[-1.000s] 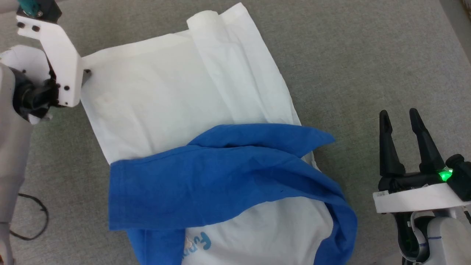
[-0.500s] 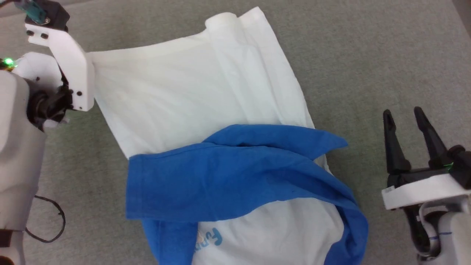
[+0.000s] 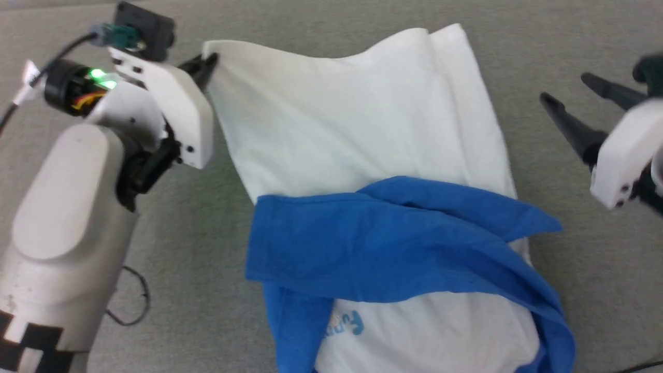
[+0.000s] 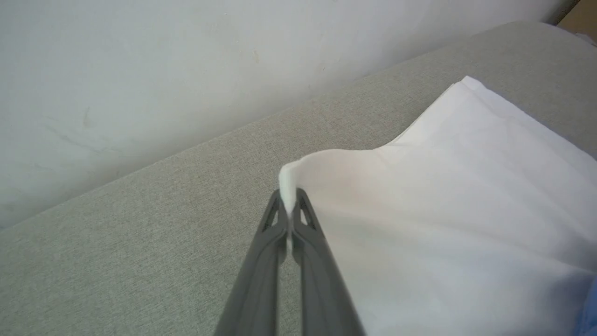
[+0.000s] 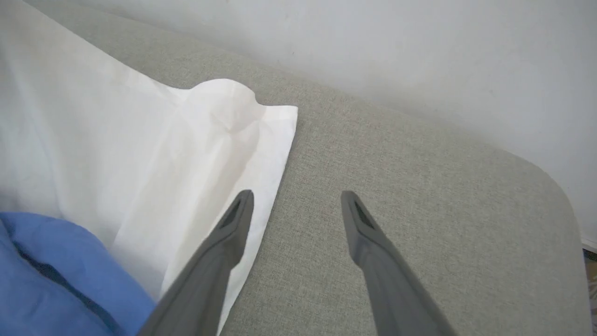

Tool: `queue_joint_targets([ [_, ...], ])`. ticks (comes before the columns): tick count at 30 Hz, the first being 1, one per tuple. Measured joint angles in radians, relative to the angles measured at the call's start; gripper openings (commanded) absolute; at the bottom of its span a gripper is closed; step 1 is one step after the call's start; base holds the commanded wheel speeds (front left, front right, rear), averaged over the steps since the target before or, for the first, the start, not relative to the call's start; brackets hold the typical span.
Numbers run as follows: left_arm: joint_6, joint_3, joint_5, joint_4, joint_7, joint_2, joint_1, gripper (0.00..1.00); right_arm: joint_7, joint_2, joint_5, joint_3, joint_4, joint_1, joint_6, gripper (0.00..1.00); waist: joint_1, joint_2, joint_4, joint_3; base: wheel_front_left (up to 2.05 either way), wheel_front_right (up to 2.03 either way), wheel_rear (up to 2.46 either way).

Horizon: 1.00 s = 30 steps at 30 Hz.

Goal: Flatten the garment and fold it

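Note:
The garment (image 3: 352, 129) lies on the grey surface with its white body spread away from me. Its blue sleeves (image 3: 393, 243) are folded across the near part, above light-blue lettering (image 3: 344, 325). My left gripper (image 3: 210, 62) is shut on the garment's far left white corner and holds it raised. In the left wrist view the left gripper (image 4: 290, 200) pinches that corner of the garment (image 4: 443, 196) between its tips. My right gripper (image 3: 562, 90) is open, just right of the garment's far right edge. In the right wrist view, the right gripper (image 5: 297, 198) has one finger over the white edge of the garment (image 5: 186, 154).
The grey fabric surface (image 3: 570, 41) extends around the garment and ends at a pale wall (image 4: 140, 70). Its rounded corner (image 5: 550, 186) lies beyond my right gripper. A thin black cable (image 3: 129, 305) loops beside my left forearm.
My left gripper has closed on the white corner and lifted it. My right gripper has moved forward toward the garment's far right edge, still open. The head camera has shifted.

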Motion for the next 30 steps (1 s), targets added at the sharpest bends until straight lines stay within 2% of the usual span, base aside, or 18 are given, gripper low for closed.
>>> queue_joint_targets([
  [4, 0.008, -0.025, 0.013, -0.074, -0.051, -0.035, 0.026, 0.00, 0.141, -0.069, 0.040, 0.118, 0.092, -0.179, 0.000, 1.00, 0.0001, 0.0000, 0.057, 0.021, 0.00, 0.00, 0.00],
  [10, 0.016, -0.072, 0.028, -0.144, -0.108, -0.092, 0.048, 0.00, 0.233, -0.111, 0.066, 0.253, 0.264, -0.395, 0.000, 1.00, 0.0001, 0.0000, 0.141, 0.066, 0.00, 0.00, 0.00],
  [15, 0.016, -0.114, 0.043, -0.174, -0.139, -0.133, 0.049, 0.00, 0.265, -0.144, 0.064, 0.343, 0.391, -0.510, 0.000, 1.00, 0.0002, 0.0000, 0.208, 0.105, 0.00, 0.00, 0.00],
  [20, 0.014, -0.149, 0.051, -0.182, -0.159, -0.167, 0.047, 0.00, 0.277, -0.170, 0.060, 0.410, 0.495, -0.557, 0.000, 1.00, 0.0002, 0.0000, 0.268, 0.140, 0.00, 0.00, 0.00],
  [28, 0.007, -0.174, 0.053, -0.158, -0.183, -0.183, 0.043, 0.00, 0.257, -0.203, 0.096, 0.515, 0.527, -0.623, -0.002, 1.00, 0.0000, 0.0000, 0.326, 0.176, 0.00, 0.00, 0.00],
  [29, 0.007, -0.175, 0.053, -0.153, -0.186, -0.183, 0.043, 0.00, 0.257, -0.211, 0.104, 0.532, 0.527, -0.627, -0.002, 0.71, 0.0000, 0.0000, 0.328, 0.177, 0.00, 0.00, 0.00],
  [30, 0.007, -0.177, 0.053, -0.148, -0.189, -0.183, 0.043, 0.00, 0.257, -0.217, 0.111, 0.549, 0.526, -0.631, -0.003, 0.19, 0.0000, 0.0001, 0.329, 0.176, 0.00, 0.00, 0.00],
])
